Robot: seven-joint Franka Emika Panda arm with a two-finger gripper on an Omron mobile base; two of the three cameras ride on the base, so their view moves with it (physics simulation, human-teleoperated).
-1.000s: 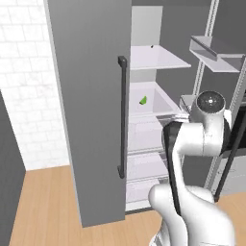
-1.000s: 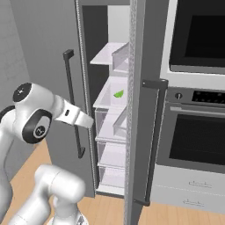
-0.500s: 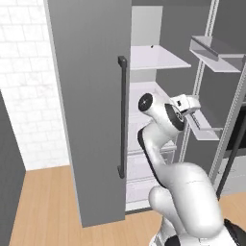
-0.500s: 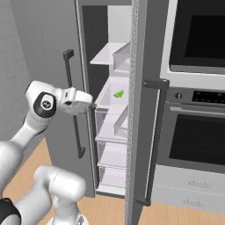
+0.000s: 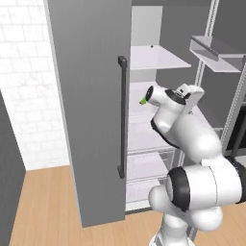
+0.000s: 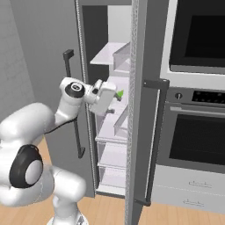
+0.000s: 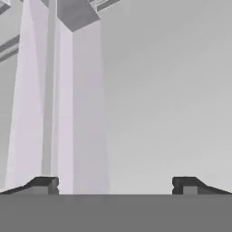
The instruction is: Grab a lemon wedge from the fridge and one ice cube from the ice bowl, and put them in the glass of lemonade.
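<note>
Reaching into the open fridge (image 6: 136, 110) between its two doors, the gripper (image 6: 110, 103) was at shelf height with its two fingertips (image 7: 43, 183) spread wide and nothing between them. Just beyond the hand, the lemon wedge (image 6: 119, 93) lay on a white middle shelf (image 5: 139, 120), slightly above and to the far side of the fingers in the right base view. Judged from this, the claw faced the inner side of an open fridge door and needed turning toward the wedge before closing.

The lemon wedge (image 6: 119, 93) lies on a shelf inside the open fridge (image 6: 134, 132). The arm's hand sits just left of the wedge, and the wall oven (image 6: 195, 88) stands right of the fridge.
</note>
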